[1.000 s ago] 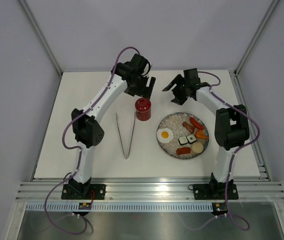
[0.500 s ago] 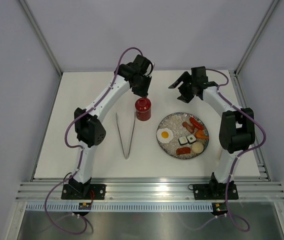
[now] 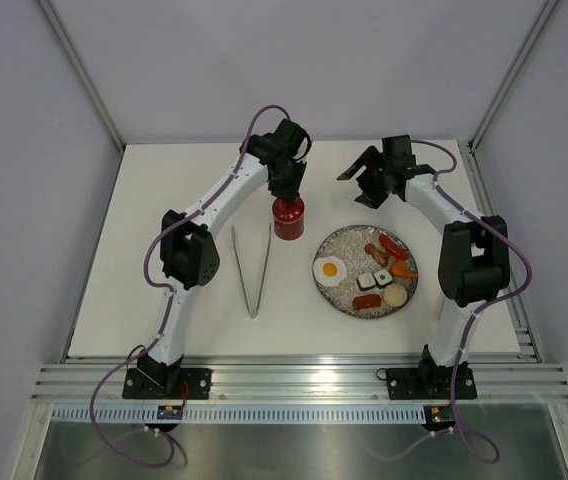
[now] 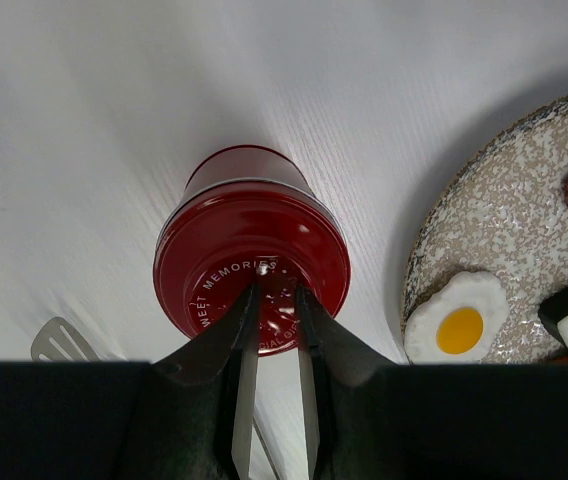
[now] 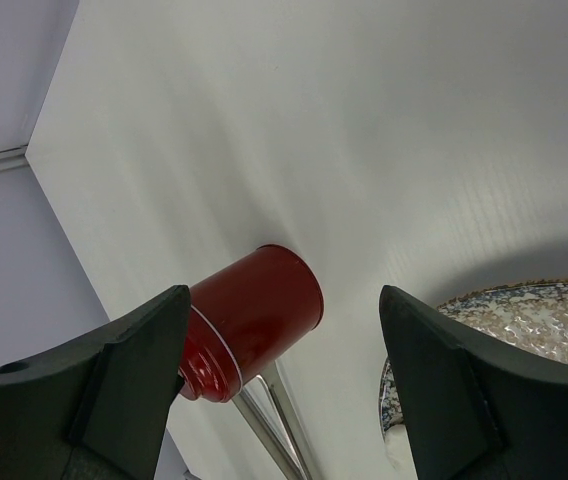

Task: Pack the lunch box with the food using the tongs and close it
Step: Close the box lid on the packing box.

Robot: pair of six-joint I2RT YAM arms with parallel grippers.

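The red lunch box (image 3: pixel 287 217) stands upright with its round lid (image 4: pixel 226 248) on, left of the speckled plate (image 3: pixel 338 243). My left gripper (image 3: pixel 289 185) hovers right over the lid. Its fingertips (image 4: pixel 274 290) stand a narrow gap apart with only lid surface showing between them; whether they touch the lid I cannot tell. My right gripper (image 3: pixel 369 176) hangs wide open behind the plate, and the lunch box (image 5: pixel 254 312) lies between its fingers in its own view. The food lies on the plate: fried egg (image 3: pixel 329 268), sushi (image 3: pixel 376 281), sausages (image 3: pixel 392 246), carrot (image 3: pixel 403 268), bun (image 3: pixel 395 296). The silver tongs (image 3: pixel 254 270) lie left of the lunch box.
The plate's rim (image 4: pixel 509 215) with the egg (image 4: pixel 459 322) is close to the right of the lunch box. One tong end (image 4: pixel 57 341) lies near its base. Grey walls and metal posts close in the white table on three sides.
My left arm has swung its gripper down and forward over the lunch box, and its jaws have narrowed from wide apart. The right gripper has shifted a little to the right.
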